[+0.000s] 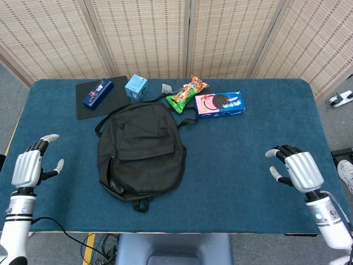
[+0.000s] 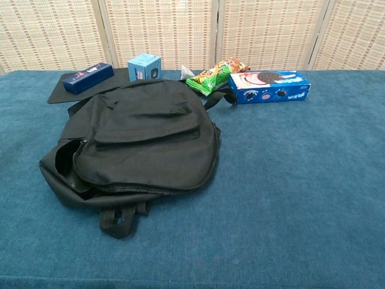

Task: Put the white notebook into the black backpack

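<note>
A table (image 1: 248,165) covered in dark blue cloth fills both views, and behind it stands a folding screen (image 1: 187,36) of pale woven panels; grey floor shows at the table's left and right ends in the head view.

Nearest the front edge, left of centre, the black backpack (image 1: 140,149) lies flat on the cloth with its carry loop (image 2: 117,220) pointing toward the robot. Its top flap is down over the body, with only a narrow dark gap at the opening on its left side in the chest view. The white notebook is not visible in either view, so where it lies cannot be told from here.

Beyond the backpack, along the far edge, a blue cookie box (image 1: 219,104) lies to the right, with an orange-and-green snack bag (image 1: 187,94) just beside it on its left. A small light-blue box (image 1: 136,86) stands further left. At the far left a black mat (image 1: 94,102) carries a dark blue box (image 1: 97,92).

The left hand (image 1: 27,168) is at the table's near left edge, well apart from the backpack, fingers spread and holding nothing. The right hand (image 1: 295,168) is over the near right part of the table, fingers apart and slightly curled, also holding nothing. Neither hand shows in the chest view.
</note>
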Tool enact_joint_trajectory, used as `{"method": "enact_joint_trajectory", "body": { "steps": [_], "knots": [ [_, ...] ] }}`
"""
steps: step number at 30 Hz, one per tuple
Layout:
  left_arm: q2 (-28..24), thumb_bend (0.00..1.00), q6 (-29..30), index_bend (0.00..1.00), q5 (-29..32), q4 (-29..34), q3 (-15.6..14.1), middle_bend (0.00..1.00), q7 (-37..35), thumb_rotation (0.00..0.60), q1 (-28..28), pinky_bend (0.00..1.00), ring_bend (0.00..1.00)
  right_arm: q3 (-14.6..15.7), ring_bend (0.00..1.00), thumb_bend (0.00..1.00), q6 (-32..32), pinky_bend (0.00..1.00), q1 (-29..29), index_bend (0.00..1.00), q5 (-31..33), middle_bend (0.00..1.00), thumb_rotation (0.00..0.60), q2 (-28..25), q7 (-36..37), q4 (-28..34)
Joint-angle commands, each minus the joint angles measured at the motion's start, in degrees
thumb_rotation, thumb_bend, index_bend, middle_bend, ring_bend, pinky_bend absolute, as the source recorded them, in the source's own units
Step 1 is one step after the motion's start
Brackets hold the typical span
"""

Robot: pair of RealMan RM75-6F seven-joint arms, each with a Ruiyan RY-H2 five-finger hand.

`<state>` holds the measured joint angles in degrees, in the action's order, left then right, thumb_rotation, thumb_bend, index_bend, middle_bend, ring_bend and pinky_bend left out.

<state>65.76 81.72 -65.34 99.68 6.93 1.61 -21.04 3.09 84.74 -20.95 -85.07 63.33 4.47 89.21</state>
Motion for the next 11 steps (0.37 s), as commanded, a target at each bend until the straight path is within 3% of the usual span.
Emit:
{"method": "enact_joint_trajectory", "body": {
  "steps": [1, 11],
  "knots": [
    [-0.36, 0.37, 3.43, 0.25, -1.42, 0.28, -1.47, 0.19, 2.41, 0.600, 2.95, 0.24, 0.23, -0.04, 0.36, 0.35, 1.98, 0.49, 3.15, 0.42, 1.64, 0.42, 0.600, -1.68, 0.80, 1.00],
    [-1.73, 0.37, 8.58, 0.26, -1.73, 3.72, -3.57, 0.19, 6.32, 0.600, 9.60, 0.24, 0.23, 0.48, 0.38, 0.36, 5.25, 0.51, 10.63, 0.44, 3.20, 0.43, 0.600, -4.19, 1.91, 3.37]
  ]
}}
